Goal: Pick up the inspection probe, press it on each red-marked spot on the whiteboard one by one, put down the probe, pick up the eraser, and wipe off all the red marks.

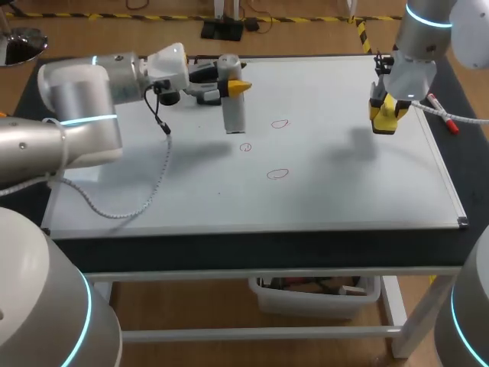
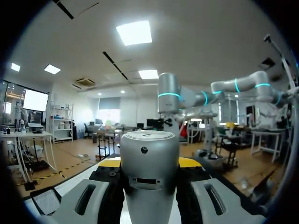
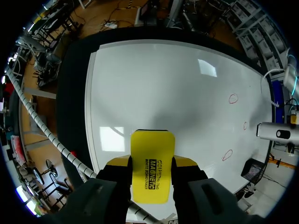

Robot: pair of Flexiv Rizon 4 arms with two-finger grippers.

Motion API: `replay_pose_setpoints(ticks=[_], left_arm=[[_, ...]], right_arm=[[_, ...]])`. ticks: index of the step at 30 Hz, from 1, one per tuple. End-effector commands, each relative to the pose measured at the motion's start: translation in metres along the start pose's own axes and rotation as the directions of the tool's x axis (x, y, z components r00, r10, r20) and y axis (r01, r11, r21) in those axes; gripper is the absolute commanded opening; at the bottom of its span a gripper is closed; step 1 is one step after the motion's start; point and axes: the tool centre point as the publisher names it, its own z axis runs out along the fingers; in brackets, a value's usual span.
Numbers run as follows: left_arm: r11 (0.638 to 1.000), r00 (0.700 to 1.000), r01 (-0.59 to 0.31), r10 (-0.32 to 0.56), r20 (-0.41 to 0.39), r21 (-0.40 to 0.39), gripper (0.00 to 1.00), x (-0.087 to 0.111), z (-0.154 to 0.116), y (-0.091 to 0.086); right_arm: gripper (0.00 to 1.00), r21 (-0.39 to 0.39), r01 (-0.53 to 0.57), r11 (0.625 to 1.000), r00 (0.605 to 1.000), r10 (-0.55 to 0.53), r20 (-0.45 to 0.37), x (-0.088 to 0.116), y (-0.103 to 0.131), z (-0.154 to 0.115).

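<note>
One probe, one eraser — both gripped

A dark, matte tabletop lies under the whiteboard and shows as a black border along its front, left and right sides. The border is wider along the right side than along the front edge. A white marker pen with red ends lies at the whiteboard's right edge, slanted, wholly on the dark border. In the left wrist view a small dark mesh-patterned square sits by a corner of the whiteboard; what it is cannot be told.
</note>
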Motion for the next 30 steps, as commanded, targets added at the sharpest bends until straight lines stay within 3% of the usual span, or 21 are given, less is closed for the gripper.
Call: replay_pose_setpoints(ticks=[1,6,30], left_arm=[[1.000,0.999,0.010,-0.010,-0.040,-0.003,0.00,-0.001,0.005,0.005],[1.000,0.997,0.021,-0.021,-0.071,-0.006,0.00,0.008,0.010,0.010],[1.000,0.990,0.020,-0.019,-0.139,0.004,0.00,0.008,0.016,0.036]], right_arm=[[0.00,0.001,0.003,1.000,1.000,-0.002,-0.002,0.001,0.000,-0.001],[0.00,0.001,0.003,1.000,1.000,-0.002,-0.002,0.001,0.000,-0.001],[0.00,0.001,0.003,1.000,1.000,-0.002,-0.002,0.001,0.000,-0.001]])
